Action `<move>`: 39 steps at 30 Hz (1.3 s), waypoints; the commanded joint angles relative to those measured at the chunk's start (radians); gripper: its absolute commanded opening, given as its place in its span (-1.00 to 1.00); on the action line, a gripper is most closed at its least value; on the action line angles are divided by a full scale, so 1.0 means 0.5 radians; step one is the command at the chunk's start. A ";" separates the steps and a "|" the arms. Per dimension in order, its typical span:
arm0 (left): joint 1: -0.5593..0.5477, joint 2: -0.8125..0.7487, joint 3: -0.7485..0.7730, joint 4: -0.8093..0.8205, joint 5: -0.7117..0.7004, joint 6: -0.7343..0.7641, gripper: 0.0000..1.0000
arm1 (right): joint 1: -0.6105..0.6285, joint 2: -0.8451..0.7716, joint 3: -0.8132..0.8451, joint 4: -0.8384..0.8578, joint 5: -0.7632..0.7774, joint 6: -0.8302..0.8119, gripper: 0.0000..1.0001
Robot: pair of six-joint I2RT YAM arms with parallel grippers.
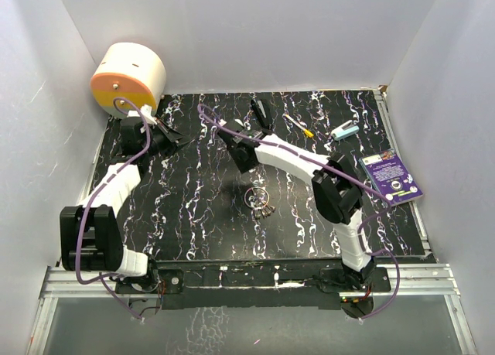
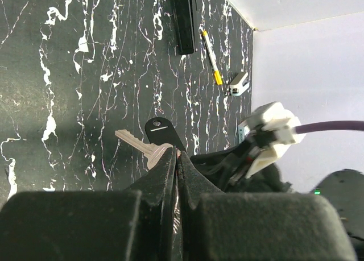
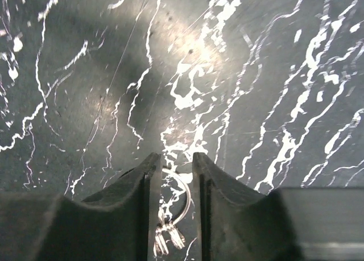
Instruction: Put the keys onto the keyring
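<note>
Bench (image 1: 193, 216): black surface with white marbling, enclosed by white walls.

Left gripper (image 1: 179, 141): extended toward the far left of the bench, near a cream and orange drum (image 1: 128, 76). In its wrist view the left gripper (image 2: 175, 154) has its jaws pressed together. A single key (image 2: 138, 145), silvery, projects from the tips with its blade pointing away, and a black finger of the right gripper shows beyond it. The key's head disappears behind the jaw tips, so it appears to be pinched there. The top view is too small to confirm.

Right gripper (image 1: 230, 145): reaching across to the middle of the bench. In its wrist view the right gripper (image 3: 172, 158) has its jaws standing slightly apart, with nothing between them.

Keyring (image 1: 256, 196): lying flat on the bench at centre, apart from both grippers. A cluster of keys (image 1: 264, 210) fans out from its near side. In the right wrist view, part of the keyring (image 3: 181, 195) and the keys (image 3: 168, 238) show through the gap between the jaws.

Other items along the far edge:
- a black stick (image 1: 261, 115)
- a yellow-handled tool (image 1: 298, 125)
- a small teal item (image 1: 346, 131)

A purple card (image 1: 392, 179) sits at the right edge.
</note>
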 commanded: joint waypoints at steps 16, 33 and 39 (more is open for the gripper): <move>0.026 -0.026 0.032 0.064 0.062 -0.002 -1.00 | -0.013 -0.404 -0.601 0.250 -0.108 0.237 -0.45; 0.042 -0.028 0.021 0.077 0.061 -0.011 -1.00 | 0.023 -0.387 -0.641 0.316 -0.171 0.299 -0.43; 0.042 -0.032 0.019 0.080 0.062 -0.010 -1.00 | 0.033 -0.358 -0.669 0.359 -0.196 0.316 -0.43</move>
